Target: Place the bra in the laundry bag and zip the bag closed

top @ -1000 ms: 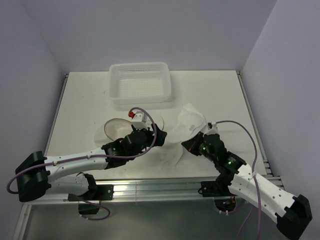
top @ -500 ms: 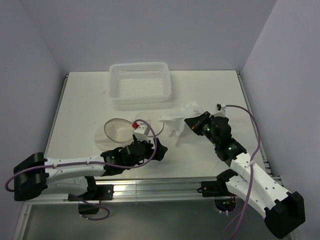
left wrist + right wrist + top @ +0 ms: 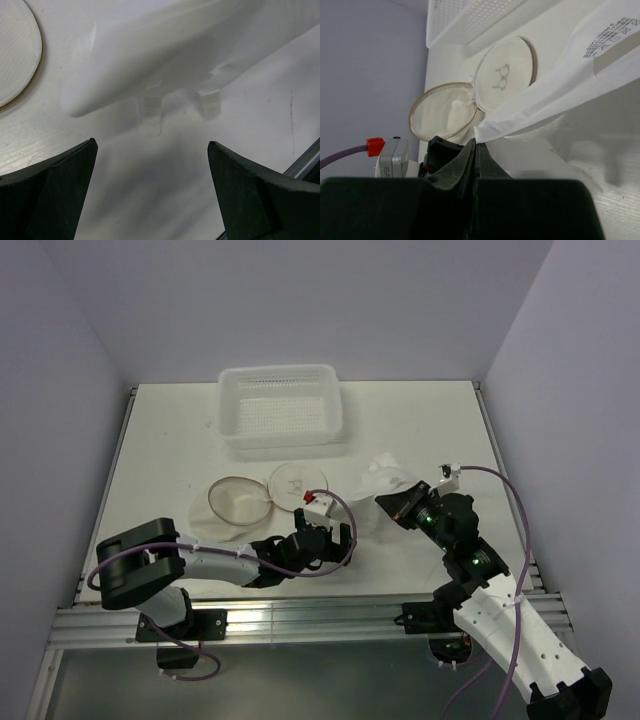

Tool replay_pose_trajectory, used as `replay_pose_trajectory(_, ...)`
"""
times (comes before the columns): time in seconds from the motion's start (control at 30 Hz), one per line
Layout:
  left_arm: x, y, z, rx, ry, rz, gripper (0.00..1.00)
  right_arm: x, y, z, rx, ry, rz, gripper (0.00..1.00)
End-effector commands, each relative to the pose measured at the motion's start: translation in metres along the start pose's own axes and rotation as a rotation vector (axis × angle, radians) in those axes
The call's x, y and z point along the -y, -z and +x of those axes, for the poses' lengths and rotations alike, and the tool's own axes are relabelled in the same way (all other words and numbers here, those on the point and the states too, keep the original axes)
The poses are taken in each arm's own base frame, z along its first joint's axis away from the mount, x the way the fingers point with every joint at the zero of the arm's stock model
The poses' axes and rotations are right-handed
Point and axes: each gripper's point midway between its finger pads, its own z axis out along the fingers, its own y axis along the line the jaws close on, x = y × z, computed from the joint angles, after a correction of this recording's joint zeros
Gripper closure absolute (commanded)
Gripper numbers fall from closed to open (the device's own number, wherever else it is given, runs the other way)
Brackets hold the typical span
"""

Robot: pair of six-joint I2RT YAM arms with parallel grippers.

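A care label (image 3: 615, 26) sewn on the bra (image 3: 555, 95) carries a row of printed wash symbols. The small print beside them is too fine for me to read. The only other mark is a black bra drawing (image 3: 501, 76) on one disc of the laundry bag (image 3: 268, 492). The bag lies open on the bench (image 3: 160, 440), just on the near side of the basket (image 3: 280, 412), its two round discs side by side. I can't make out its zip.

My right jaws are pressed together on a fold of the bra, holding it up off the bench, near and to the right of the basket. The rest of the bra runs out of my right wrist view.

My left jaws are spread wide with nothing between them, low over the bench, nearer than the bag from the basket. The bra hangs blurred just above them.
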Motion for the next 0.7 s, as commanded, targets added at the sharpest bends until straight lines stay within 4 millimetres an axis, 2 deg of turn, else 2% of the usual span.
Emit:
replay_pose_trajectory(0.0,0.025,-0.012,-0.047,0.156,0.021,0.062,0.01,-0.002,0.004,0.002,-0.022,0.016,-0.019,1.00)
replay_pose_trajectory(0.13,0.014,-0.024,-0.059,0.206,0.041,0.039,0.01,-0.002,0.005,0.004,-0.039,0.019,-0.028,1.00)
replay_pose_trajectory(0.17,0.012,-0.028,-0.067,0.238,0.059,0.048,0.01,-0.002,0.005,0.005,-0.046,0.016,-0.032,1.00)
replay_pose_trajectory(0.23,0.015,-0.028,-0.072,0.264,0.055,0.075,0.03,0.000,0.006,0.005,-0.051,0.013,-0.028,1.00)
replay_pose_trajectory(0.3,0.025,-0.026,-0.081,0.297,0.055,0.124,0.20,0.003,0.006,0.005,-0.062,0.015,-0.026,1.00)
replay_pose_trajectory(0.33,0.028,-0.025,-0.084,0.304,0.056,0.132,0.32,0.005,0.006,0.006,-0.065,0.013,-0.022,1.00)
replay_pose_trajectory(0.37,0.031,-0.023,-0.085,0.308,0.056,0.139,0.63,0.008,0.005,0.006,-0.066,0.013,-0.013,1.00)
replay_pose_trajectory(0.43,0.031,-0.020,-0.082,0.289,0.052,0.151,0.91,0.013,0.004,0.006,-0.065,0.013,0.004,1.00)
replay_pose_trajectory(0.47,0.033,-0.013,-0.083,0.283,0.057,0.160,1.00,0.018,0.003,0.005,-0.057,0.021,0.019,1.00)
replay_pose_trajectory(0.5,0.037,-0.007,-0.086,0.290,0.061,0.175,1.00,0.020,0.002,0.006,-0.061,0.027,0.025,1.00)
replay_pose_trajectory(0.6,0.044,0.010,-0.083,0.231,0.064,0.191,1.00,0.043,0.000,0.015,-0.097,0.061,0.102,1.00)
replay_pose_trajectory(0.67,0.055,0.021,-0.073,0.158,0.050,0.223,1.00,0.063,0.001,0.030,-0.154,0.074,0.167,0.86)
